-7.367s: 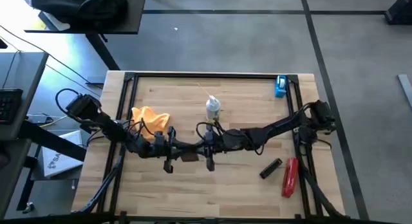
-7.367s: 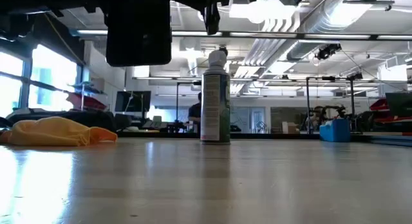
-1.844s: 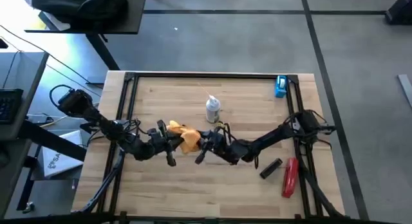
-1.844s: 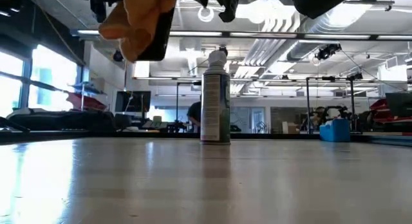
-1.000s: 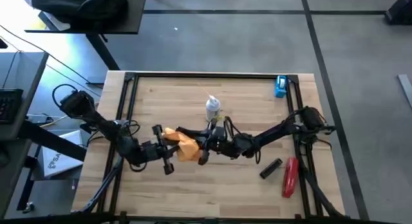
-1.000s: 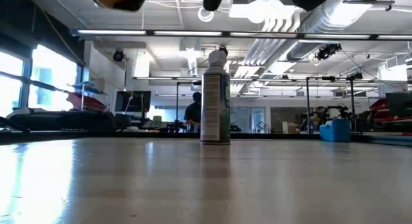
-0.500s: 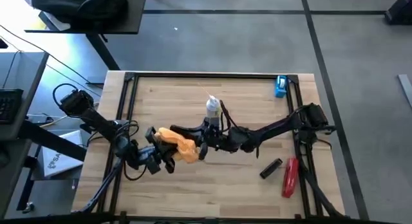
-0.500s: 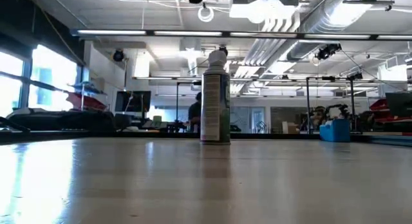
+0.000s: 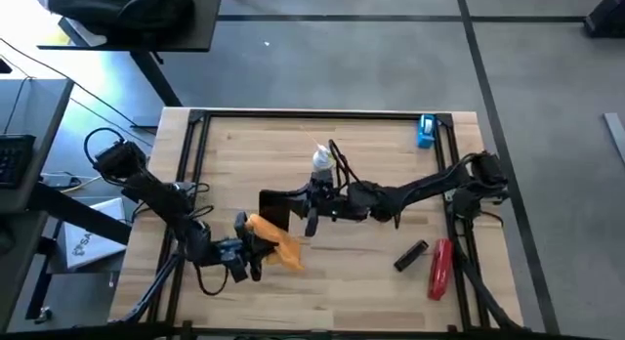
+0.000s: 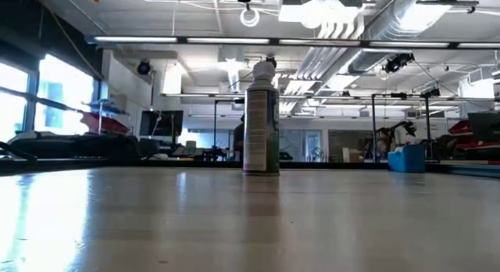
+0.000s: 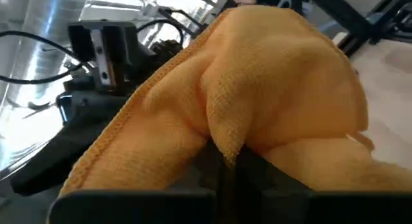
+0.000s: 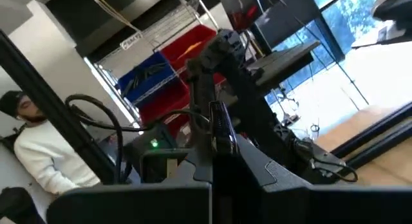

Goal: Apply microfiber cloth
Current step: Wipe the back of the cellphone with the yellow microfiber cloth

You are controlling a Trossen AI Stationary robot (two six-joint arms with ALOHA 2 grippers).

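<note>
The microfiber cloth [image 9: 274, 243] is off the desk [image 9: 371, 281] and gripped in the left tool [image 9: 256, 250], held in the air over the desk's front-left middle; the fingers are clamped on a fold of it, as seen in the left wrist view, where the cloth [image 11: 257, 114] fills most of the frame. A flat black phone [image 9: 276, 209] is held up just beside and behind the cloth by the right tool [image 9: 305, 212], whose fingers appear closed on its edge; in the right wrist view a thin dark edge [image 12: 219, 130] is seen pinched between them, judged to be the phone. So pickup of both items is judged done; cloth and phone meet in the high view, so contact is judged made and wiping under way. The high view alone gives the layout: a spray can [image 9: 321, 162] behind the phone, a blue tape dispenser [image 9: 426, 131] at the far right corner, a red tool [image 9: 440, 267] and a small black object [image 9: 410, 254] at front right. The low view shows only the can [image 10: 262, 119] standing upright and the tape dispenser on the desk; tools, cloth and phone are above its frame. A seated person [image 12: 38, 156] in a white top is seen only in the right wrist view.
</note>
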